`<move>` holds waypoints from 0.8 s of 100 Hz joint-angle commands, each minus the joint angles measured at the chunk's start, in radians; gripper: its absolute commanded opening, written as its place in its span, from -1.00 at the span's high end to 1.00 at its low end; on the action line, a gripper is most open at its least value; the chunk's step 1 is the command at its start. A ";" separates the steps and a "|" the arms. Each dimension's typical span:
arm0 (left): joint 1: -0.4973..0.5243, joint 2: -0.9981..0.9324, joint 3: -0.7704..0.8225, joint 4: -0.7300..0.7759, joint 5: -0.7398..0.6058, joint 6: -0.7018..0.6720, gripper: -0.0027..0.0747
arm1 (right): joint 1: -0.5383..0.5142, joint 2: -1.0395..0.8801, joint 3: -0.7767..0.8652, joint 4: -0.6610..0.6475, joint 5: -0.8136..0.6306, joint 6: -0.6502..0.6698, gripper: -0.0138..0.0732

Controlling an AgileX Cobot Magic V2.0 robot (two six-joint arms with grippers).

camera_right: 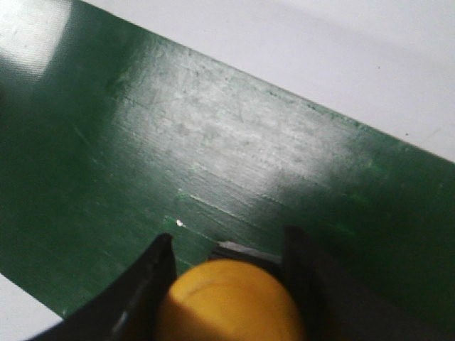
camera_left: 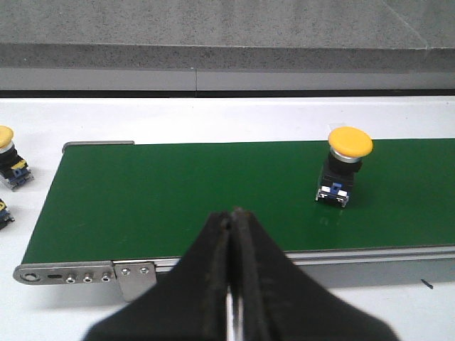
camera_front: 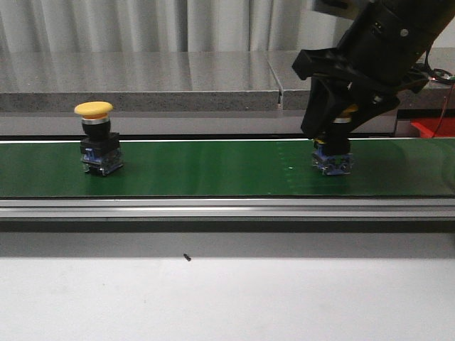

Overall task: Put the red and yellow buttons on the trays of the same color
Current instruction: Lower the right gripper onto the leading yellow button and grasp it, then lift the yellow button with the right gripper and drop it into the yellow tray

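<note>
your right tool [camera_front: 340, 126] sits low over the green belt [camera_front: 213, 167], its two fingers [camera_right: 153, 273] straddling the yellow cap of a button [camera_right: 231, 302] so the cap can be pinched from the sides; whether the pads already press it, you cannot tell. this button's base [camera_front: 333, 162] rests on the belt. your left tool [camera_left: 232, 284] hangs back over the belt's near edge, shut and holding nothing, likely kept out of the way. a second yellow button [camera_front: 99, 138] stands upright on the belt, well apart. only a red tray's corner [camera_front: 434, 128] shows past the right arm; no yellow tray visible.
</note>
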 commanded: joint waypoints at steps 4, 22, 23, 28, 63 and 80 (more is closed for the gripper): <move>-0.008 0.003 -0.029 -0.024 -0.063 -0.005 0.98 | 0.000 -0.047 -0.056 -0.004 0.030 -0.008 0.03; -0.008 0.003 -0.029 -0.024 -0.063 -0.005 0.98 | -0.035 -0.096 -0.082 -0.018 0.117 0.017 0.03; -0.008 0.003 -0.029 -0.024 -0.063 -0.005 0.98 | -0.037 -0.099 -0.082 -0.018 0.120 0.019 0.03; -0.008 0.003 -0.029 -0.024 -0.063 -0.005 0.98 | -0.064 -0.127 -0.082 -0.018 0.138 0.018 0.03; -0.008 0.003 -0.029 -0.024 -0.063 -0.005 0.98 | -0.460 -0.259 -0.069 -0.011 0.252 0.018 0.03; -0.008 0.003 -0.029 -0.024 -0.063 -0.005 0.98 | -0.670 -0.262 -0.020 0.017 0.204 0.018 0.03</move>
